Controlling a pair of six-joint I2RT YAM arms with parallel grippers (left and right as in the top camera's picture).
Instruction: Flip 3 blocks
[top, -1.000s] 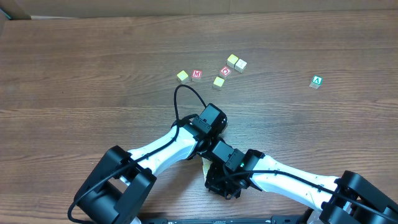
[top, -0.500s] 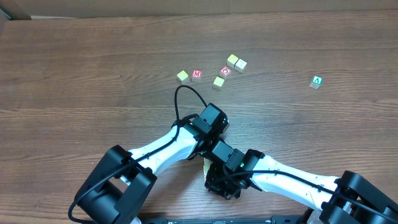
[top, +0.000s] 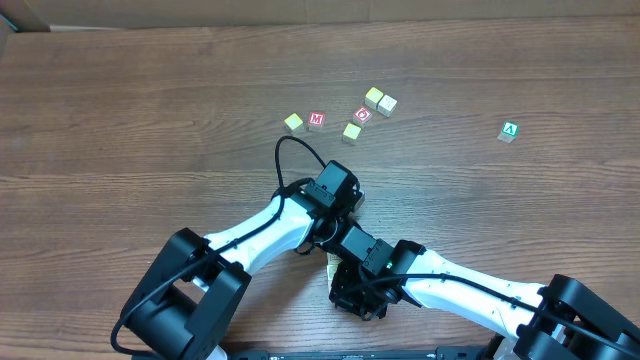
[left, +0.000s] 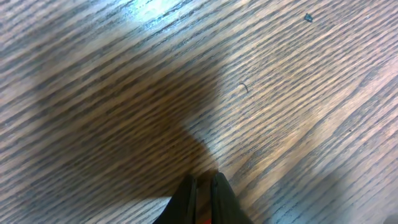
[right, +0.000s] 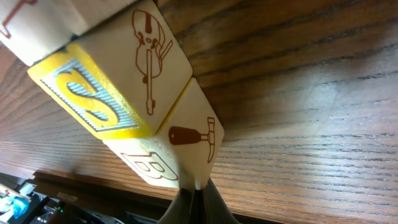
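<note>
1. Three blocks (right: 124, 93) sit touching at the right hand's (right: 196, 199) tips; the B block (right: 180, 149) meets the tips, the S block (right: 106, 81) just beyond.
2. That hand is pinched closed, holding nothing; a poke from it would likely slide the whole cluster, not tip one block.
3. No gap shows between blocks, so a neighbour may drag along.
4. The desk (right: 311, 124) edge lies on the hand's side of the blocks; a hard pull could send one off.
5. The left hand (left: 202, 190), pinched closed too and empty, is over bare desk, close beside the right arm (top: 470, 290); the two could knock together.
</note>
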